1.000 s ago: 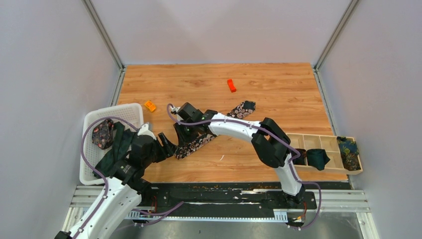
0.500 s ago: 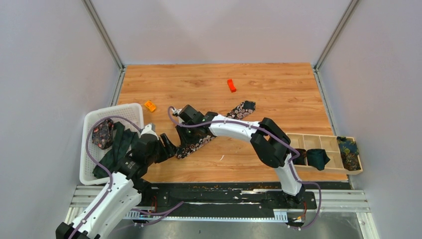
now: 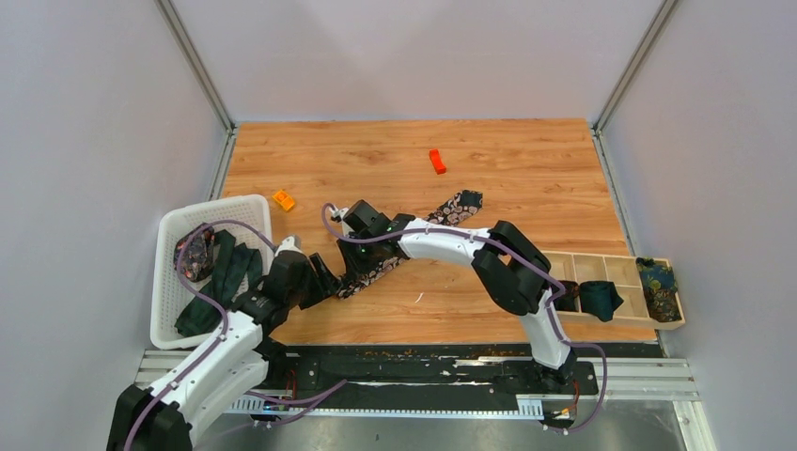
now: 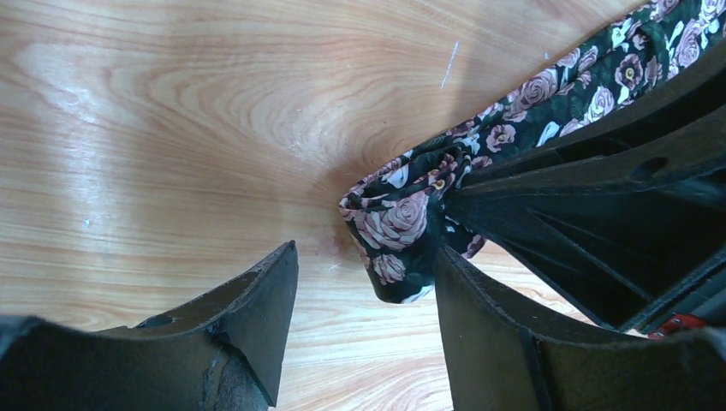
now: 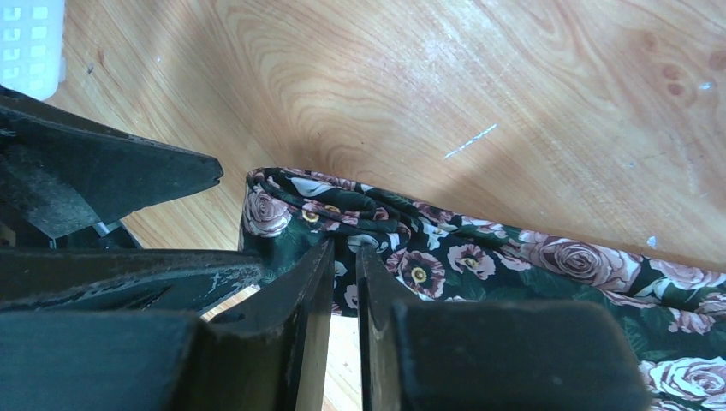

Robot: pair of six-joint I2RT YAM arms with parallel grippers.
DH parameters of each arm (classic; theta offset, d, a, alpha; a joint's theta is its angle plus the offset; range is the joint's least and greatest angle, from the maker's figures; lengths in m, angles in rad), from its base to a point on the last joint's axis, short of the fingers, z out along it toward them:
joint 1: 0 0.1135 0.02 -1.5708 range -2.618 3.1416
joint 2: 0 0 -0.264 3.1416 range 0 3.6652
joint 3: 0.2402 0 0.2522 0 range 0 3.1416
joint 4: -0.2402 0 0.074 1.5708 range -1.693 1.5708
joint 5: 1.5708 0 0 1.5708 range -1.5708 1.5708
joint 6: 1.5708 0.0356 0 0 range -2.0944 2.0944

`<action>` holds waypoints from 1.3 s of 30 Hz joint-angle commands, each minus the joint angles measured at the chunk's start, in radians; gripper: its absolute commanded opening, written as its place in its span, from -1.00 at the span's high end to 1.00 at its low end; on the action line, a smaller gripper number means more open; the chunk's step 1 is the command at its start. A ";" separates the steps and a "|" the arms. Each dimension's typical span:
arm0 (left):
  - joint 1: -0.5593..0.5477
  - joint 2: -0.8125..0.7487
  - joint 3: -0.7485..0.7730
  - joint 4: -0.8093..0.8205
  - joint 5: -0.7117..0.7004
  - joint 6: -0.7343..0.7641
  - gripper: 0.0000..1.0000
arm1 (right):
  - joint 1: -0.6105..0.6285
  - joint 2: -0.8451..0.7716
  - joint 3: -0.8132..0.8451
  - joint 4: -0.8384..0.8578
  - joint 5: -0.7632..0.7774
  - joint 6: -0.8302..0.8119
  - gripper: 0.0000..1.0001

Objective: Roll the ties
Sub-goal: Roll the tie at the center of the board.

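From above, the floral tie [image 3: 458,204] runs across the wooden table [image 3: 526,169] from centre toward 7 o'clock. Its near end is buried under the right gripper [image 3: 355,263] and left gripper [image 3: 327,274], and neither grip reads here.

The left wrist view shows the left fingers parted around the tie's folded end.

The right wrist view shows nearly closed fingers pinching that fold. A white basket [image 5: 30,43] corner is cut off at 10 o'clock.
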State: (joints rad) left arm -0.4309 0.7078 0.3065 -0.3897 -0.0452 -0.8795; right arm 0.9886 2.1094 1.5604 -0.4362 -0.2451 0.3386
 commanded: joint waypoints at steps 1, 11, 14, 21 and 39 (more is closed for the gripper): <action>-0.003 0.036 -0.014 0.114 0.009 -0.039 -0.32 | -0.015 -0.037 -0.039 0.050 -0.004 -0.018 0.67; -0.002 0.103 -0.043 0.215 0.005 -0.101 -0.29 | -0.036 -0.049 -0.105 0.096 -0.020 -0.021 0.69; -0.002 0.118 -0.053 0.242 0.006 -0.118 -0.28 | -0.038 -0.052 -0.123 0.110 -0.025 -0.017 0.69; -0.002 0.191 -0.059 0.289 0.014 -0.135 -0.16 | -0.041 -0.048 -0.141 0.126 -0.035 -0.012 0.70; -0.002 0.335 0.019 0.265 0.027 -0.069 0.74 | -0.041 -0.089 -0.103 0.090 -0.031 -0.004 0.63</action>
State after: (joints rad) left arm -0.4305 1.0260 0.2916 -0.0444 0.0002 -0.9970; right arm 0.9463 2.0705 1.4368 -0.2962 -0.2943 0.3393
